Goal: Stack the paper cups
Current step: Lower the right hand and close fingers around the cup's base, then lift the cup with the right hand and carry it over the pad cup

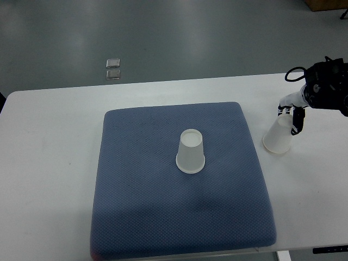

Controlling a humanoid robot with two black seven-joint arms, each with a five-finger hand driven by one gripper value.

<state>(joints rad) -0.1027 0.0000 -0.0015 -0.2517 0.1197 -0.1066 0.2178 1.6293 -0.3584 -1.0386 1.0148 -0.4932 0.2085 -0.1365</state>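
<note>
The right hand [292,113] fingers [296,120] clamp an upturned translucent white paper cup [278,137] near its top; the thin wall could buckle, slipping free.

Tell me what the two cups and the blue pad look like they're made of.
Cup on the pad: matte white, slightly translucent looking, so paper or thin plastic; it stands upside down. Cup in the right hand: same look, tilted. Blue pad: woven fabric, judging by its dotted texture, with soft rounded edges suggesting a cushion.
</note>
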